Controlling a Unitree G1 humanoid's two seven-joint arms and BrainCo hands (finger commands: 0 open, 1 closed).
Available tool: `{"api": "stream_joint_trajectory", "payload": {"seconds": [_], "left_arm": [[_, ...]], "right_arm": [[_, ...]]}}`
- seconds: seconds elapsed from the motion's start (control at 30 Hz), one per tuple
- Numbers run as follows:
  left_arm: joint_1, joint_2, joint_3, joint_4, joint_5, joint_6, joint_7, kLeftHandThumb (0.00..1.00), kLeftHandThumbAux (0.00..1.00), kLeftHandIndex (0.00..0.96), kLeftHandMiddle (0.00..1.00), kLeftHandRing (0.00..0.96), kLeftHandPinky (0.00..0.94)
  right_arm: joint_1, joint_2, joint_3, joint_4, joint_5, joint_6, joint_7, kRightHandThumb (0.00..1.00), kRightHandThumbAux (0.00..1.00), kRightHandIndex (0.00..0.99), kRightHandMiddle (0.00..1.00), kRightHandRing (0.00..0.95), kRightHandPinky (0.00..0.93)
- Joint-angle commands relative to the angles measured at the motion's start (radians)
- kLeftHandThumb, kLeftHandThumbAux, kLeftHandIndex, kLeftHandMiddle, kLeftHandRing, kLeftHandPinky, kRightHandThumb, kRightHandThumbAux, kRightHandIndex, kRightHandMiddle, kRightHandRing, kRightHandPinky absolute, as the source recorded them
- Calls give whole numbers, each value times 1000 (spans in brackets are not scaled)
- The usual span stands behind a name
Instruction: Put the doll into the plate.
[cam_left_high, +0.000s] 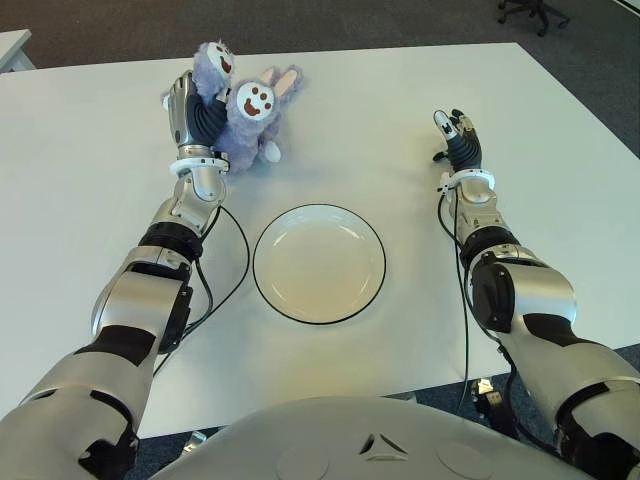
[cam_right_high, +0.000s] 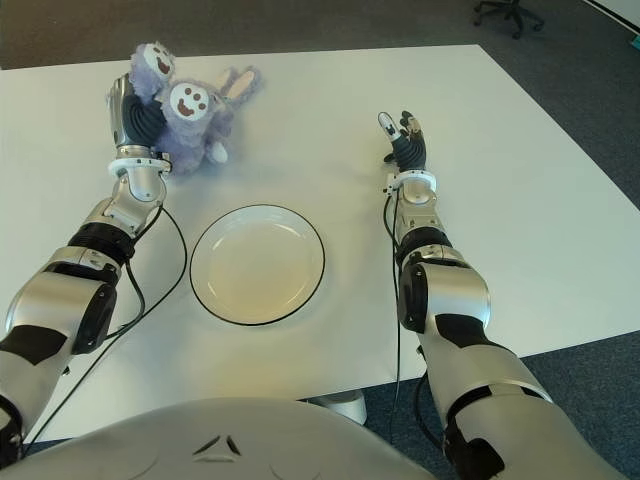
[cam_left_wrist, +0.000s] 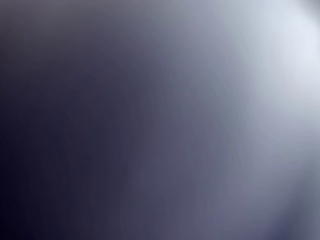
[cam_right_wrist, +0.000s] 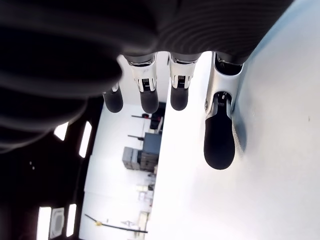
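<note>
Gripping the purple doll (cam_left_high: 245, 115), the left hand (cam_left_high: 197, 118) is seen at the far left of the white surface (cam_left_high: 380, 130).

The doll is clasped by the curled fingers just right of the left hand, and its smiling faces are turned upward. The black-rimmed plate (cam_left_high: 319, 263) is found nearer the robot, apart from that hand, with nothing in it. The right hand (cam_left_high: 458, 141) is shown far right of the plate, fingers extended and released, holding nothing.
</note>
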Motion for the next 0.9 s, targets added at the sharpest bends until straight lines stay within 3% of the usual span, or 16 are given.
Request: {"api": "stream_joint_trajectory", "payload": {"seconds": [0.03, 0.1, 0.17, 0.43, 0.9], "left_arm": [[-2, -13, 4, 23, -13, 9, 6, 748, 642, 805, 876, 891, 892], [-3, -16, 7, 26, -16, 7, 16, 769, 644, 809, 877, 892, 891], [-5, -18, 10, 30, -18, 5, 26, 854, 630, 825, 879, 898, 888], [-10, -30, 29, 35, -55, 26, 5, 944, 612, 834, 872, 892, 881], [-12, -41, 53, 26, -102, 37, -22, 976, 605, 832, 870, 887, 881]], "right_arm": [[68, 21, -1, 51, 10, 82, 15, 0, 392, 0, 0, 0, 0], [68, 21, -1, 51, 11, 81, 16, 0, 393, 0, 0, 0, 0], [68, 20, -2, 51, 12, 80, 19, 0, 396, 0, 0, 0, 0], [69, 18, -6, 51, 13, 78, 23, 0, 394, 0, 0, 0, 0], [68, 15, -11, 52, 15, 81, 27, 0, 394, 0, 0, 0, 0]]}}
